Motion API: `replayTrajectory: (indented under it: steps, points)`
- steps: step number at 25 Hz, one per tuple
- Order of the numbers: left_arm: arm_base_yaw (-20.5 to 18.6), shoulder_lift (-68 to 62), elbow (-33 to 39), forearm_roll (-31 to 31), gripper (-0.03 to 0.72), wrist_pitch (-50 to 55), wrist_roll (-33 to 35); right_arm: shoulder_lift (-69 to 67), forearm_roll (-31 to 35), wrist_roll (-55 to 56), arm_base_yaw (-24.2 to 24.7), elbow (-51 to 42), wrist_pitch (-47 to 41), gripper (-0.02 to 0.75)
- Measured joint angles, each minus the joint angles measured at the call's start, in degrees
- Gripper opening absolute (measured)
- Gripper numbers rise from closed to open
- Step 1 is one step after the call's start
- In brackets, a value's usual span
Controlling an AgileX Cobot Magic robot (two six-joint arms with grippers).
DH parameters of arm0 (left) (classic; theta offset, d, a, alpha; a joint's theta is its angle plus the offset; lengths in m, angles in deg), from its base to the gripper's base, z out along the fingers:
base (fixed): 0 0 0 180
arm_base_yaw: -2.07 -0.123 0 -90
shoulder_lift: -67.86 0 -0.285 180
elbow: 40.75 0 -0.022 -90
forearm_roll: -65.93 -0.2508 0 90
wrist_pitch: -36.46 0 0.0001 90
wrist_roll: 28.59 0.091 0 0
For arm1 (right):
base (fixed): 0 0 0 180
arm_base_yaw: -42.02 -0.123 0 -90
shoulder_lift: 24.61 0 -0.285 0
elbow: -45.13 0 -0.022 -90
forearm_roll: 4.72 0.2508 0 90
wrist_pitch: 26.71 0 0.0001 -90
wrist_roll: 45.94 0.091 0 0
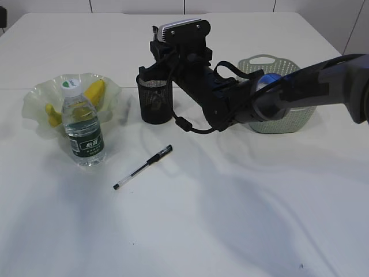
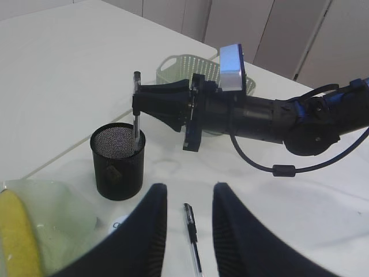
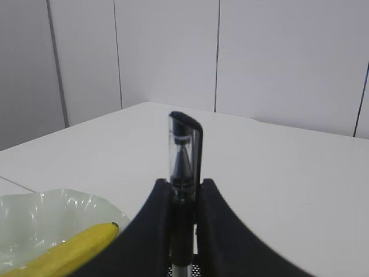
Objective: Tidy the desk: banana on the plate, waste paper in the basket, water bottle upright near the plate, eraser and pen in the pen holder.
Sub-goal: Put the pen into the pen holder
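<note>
The white table (image 1: 242, 219) has a smooth, matte top. Toward its far edge, near the middle, stands a black wire-mesh pen holder (image 1: 155, 101), a plain cylinder. The right gripper (image 2: 137, 103), matte black with tapered fingers, is clamped on a clear-barrelled black pen (image 2: 137, 115) held upright, cap end up, its lower end dipping inside the holder's rim. From the right wrist view that pen (image 3: 184, 167) sits pinched tight between the two curved fingers.

A second pen with a black cap (image 1: 143, 167) lies flat on the table in front of the holder, slanting toward the near-left corner.

Toward the left edge sits a wavy-rimmed, translucent pale-green plate (image 1: 34, 98) with a yellow banana (image 1: 95, 92) lying on it. A clear plastic water bottle with a white cap and dark green label (image 1: 82, 127) stands upright just in front of the plate, touching or nearly touching its rim.

Toward the far-right corner, partly hidden behind the right arm, is a pale green plastic basket with slotted walls (image 1: 288, 118).

The left gripper (image 2: 185, 231) is held high and back from the lying pen, its rounded black fingers parted a modest way with nothing between them.
</note>
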Motion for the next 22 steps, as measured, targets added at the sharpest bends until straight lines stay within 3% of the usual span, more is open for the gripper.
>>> replayTrajectory:
  steps: [15,22]
  points:
    - [0.0,0.0,0.0,0.0,0.181,0.0,0.0,-2.5,0.0,-0.1,0.0,0.1,-0.1,0.124]
    - [0.0,0.0,0.0,0.0,0.181,0.0,0.0,-2.5,0.0,-0.1,0.0,0.1,-0.1,0.241]
